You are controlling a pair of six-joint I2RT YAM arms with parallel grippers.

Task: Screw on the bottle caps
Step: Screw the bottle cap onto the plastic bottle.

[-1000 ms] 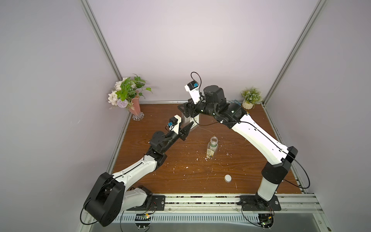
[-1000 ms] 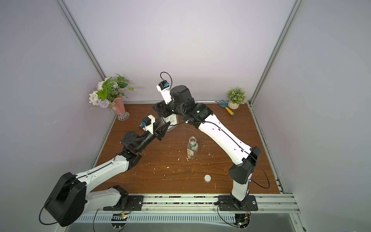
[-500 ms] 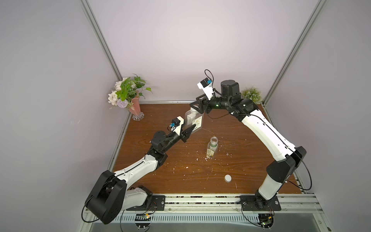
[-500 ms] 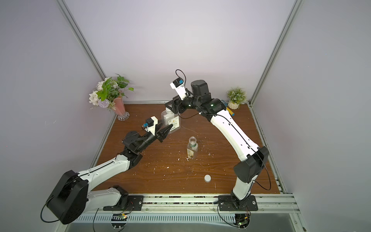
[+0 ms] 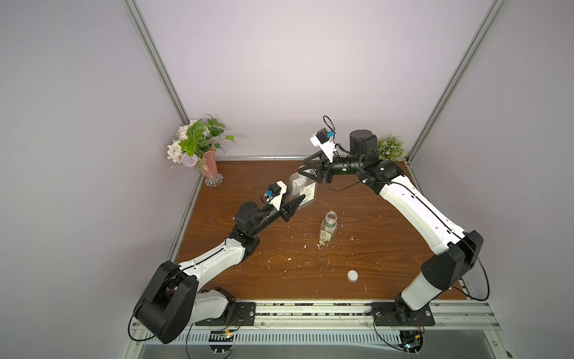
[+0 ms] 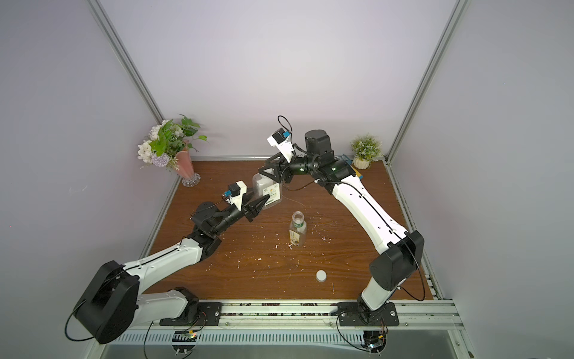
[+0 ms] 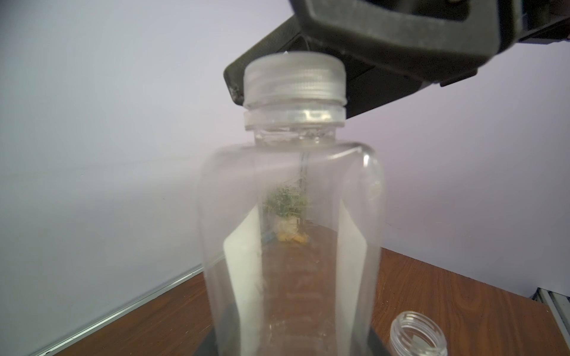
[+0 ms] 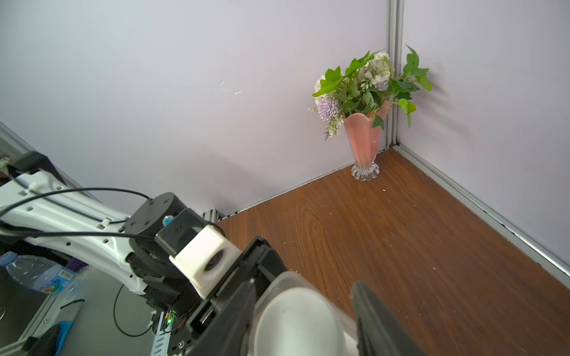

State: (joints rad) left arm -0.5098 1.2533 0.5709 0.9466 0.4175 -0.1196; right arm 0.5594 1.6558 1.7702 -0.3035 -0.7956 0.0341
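Two top views, left arm: left pincer clamped low on the square bottle, which is upright over the back of the worktop. I cannot tell whether its base rests there.
Top views, right arm: right pincer reaches over that bottle's neck and hides the closure.
Top views, remainder: round bottle stands mid-worktop with its mouth open and no pincer near. Loose cap lies well apart from it, toward the front edge. Both top views agree: round bottle, loose cap.
Left wrist view: cap sits level on the square bottle's neck. A thin gap shows above the neck ring, so it is judged not fully seated. Dark fingers stand behind and beside it.
Right wrist view: fingers flank the cap, one on each side. Whether they press on it cannot be told.
Done: one cap placed on its thread.
Outstanding: tighten that cap, then fetch the loose cap and screw it onto the round bottle.
Progress: judged under half.
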